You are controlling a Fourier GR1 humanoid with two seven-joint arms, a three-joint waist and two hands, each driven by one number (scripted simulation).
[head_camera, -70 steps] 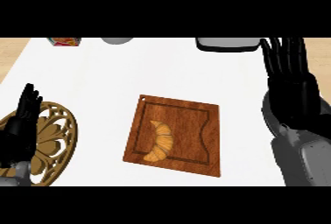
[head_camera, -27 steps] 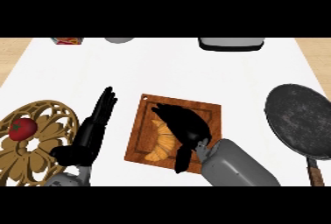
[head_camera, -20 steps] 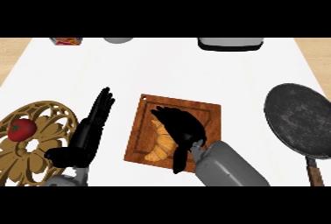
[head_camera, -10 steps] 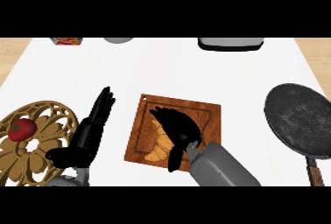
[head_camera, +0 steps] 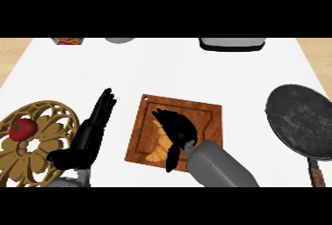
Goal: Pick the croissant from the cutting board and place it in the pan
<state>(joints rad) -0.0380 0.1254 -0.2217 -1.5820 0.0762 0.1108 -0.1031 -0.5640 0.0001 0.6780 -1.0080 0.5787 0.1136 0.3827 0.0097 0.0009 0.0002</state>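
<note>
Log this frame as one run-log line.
phase: grasping | right hand: curled over croissant on cutting board | left hand: open, idle | pan: empty

A white desk (head_camera: 194, 66) fills nearly the whole view, seen steeply from above; its surface is plain and evenly lit, with only soft shadows; pale wood-toned strips (head_camera: 314, 50) show at the far left and far right corners beyond its edges.

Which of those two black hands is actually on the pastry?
The right hand, over the croissant on the cutting board, fingers curled down around it. The left hand is held straight-fingered above the counter beside the board, touching nothing.
</note>
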